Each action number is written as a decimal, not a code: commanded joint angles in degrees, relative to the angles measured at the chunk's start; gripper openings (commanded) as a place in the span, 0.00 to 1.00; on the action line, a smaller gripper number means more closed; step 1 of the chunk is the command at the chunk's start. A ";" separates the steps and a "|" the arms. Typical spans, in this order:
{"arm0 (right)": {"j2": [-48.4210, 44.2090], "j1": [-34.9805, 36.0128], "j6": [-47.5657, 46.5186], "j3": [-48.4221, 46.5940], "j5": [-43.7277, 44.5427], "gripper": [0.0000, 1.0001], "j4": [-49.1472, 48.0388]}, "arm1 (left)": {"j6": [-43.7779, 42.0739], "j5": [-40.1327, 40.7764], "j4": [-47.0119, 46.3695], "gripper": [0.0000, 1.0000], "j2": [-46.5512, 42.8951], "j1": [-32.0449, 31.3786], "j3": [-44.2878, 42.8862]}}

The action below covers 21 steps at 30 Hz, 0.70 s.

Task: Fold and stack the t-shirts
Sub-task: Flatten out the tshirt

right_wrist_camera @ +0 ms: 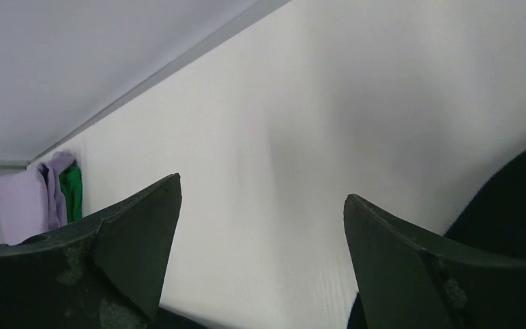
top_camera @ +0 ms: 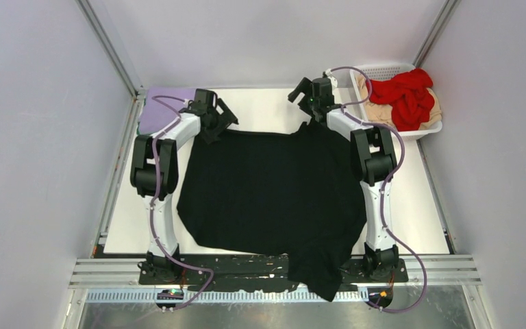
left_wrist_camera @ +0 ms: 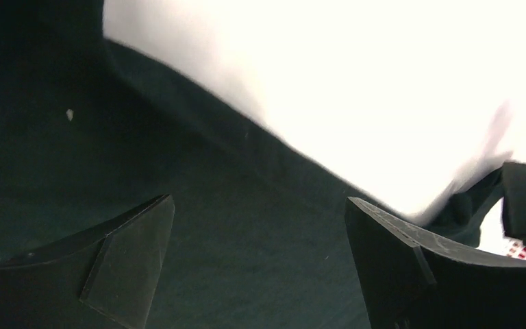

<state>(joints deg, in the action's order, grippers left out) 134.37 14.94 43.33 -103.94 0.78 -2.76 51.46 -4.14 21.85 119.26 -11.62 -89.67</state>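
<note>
A black t-shirt point(top_camera: 270, 188) lies spread over the middle of the white table point(top_camera: 260, 110), one part hanging over the near edge. My left gripper point(top_camera: 220, 123) is open just above the shirt's far left corner point(left_wrist_camera: 246, 260). My right gripper point(top_camera: 301, 92) is open and empty, above the table just beyond the shirt's far right corner point(right_wrist_camera: 514, 199). A folded lavender t-shirt point(top_camera: 161, 110) lies at the far left, with a green one point(right_wrist_camera: 72, 192) under it in the right wrist view. The red t-shirt point(top_camera: 407, 96) and beige t-shirt point(top_camera: 383, 110) lie crumpled in the basket.
A white lattice basket point(top_camera: 421, 130) stands at the far right corner. Grey walls with metal rails point(top_camera: 113, 62) close in the table on three sides. A metal rail point(top_camera: 438, 271) runs along the near edge by the arm bases.
</note>
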 commanded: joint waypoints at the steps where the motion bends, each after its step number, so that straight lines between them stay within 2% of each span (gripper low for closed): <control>1: -10.66 -0.29 -5.89 6.76 -2.42 0.95 -4.93 | 5.06 0.96 -2.89 1.00 3.91 0.54 -5.51; 10: -30.70 -3.01 -13.64 28.12 -4.53 0.96 -5.23 | 12.31 3.00 -3.89 1.00 12.42 1.27 -19.30; 15: -38.90 -3.01 -16.62 35.70 0.05 0.96 1.80 | 10.43 5.94 9.05 0.99 17.83 1.60 -33.74; 18: -42.10 -3.00 -16.70 40.80 2.37 0.95 5.55 | 6.76 5.17 13.51 1.00 16.87 1.60 -34.90; 21: -45.42 -2.99 -16.35 43.26 2.89 0.95 9.48 | 2.35 3.64 16.15 1.00 11.76 1.60 -31.03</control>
<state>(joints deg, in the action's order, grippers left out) 93.14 11.66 28.34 -63.66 0.78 -0.08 59.53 -0.01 30.55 137.14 -10.37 -122.67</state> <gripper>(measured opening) 0.955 0.994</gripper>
